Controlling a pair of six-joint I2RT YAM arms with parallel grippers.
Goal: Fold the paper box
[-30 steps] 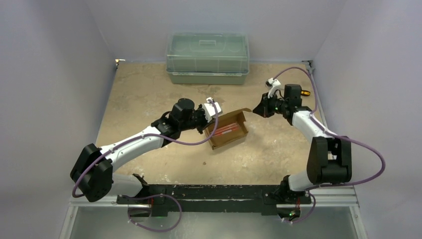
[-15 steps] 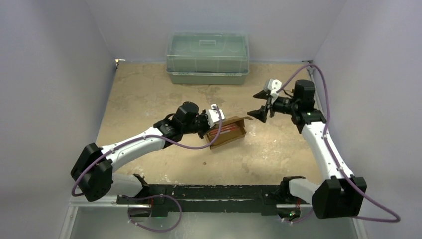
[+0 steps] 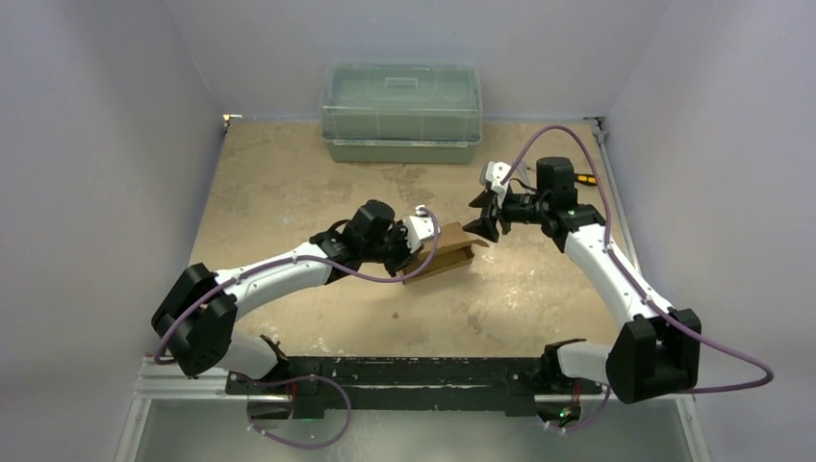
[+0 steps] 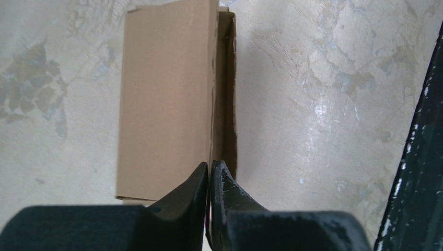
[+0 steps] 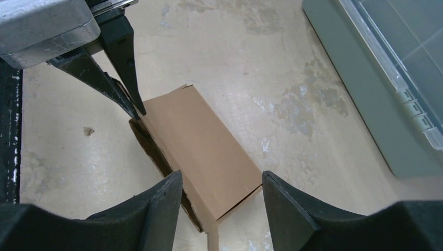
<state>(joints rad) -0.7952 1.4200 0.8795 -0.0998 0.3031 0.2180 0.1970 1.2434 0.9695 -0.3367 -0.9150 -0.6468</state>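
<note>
Mottled beige tabletop (image 3: pixel 289 192), boxed in by pale walls at the left, right and top of the overhead frame. Against the back wall, upper centre: green translucent lidded bin (image 3: pixel 400 114), well apart from the work. At mid-frame, lying slantwise: paper box (image 3: pixel 447 254), a brown oblong carton with a plain panel up and one long side gaping. At its near end, left gripper (image 4: pixel 209 166) closed tight, fingertips pinched on a thin cardboard edge. Over the opposite end, right gripper (image 5: pixel 222 180) spread wide, fingers straddling the carton; contact not discernible. Open tabletop above and below the carton, widest toward the base rail. Along the bottom edge, black base rail (image 3: pixel 404 371).
</note>
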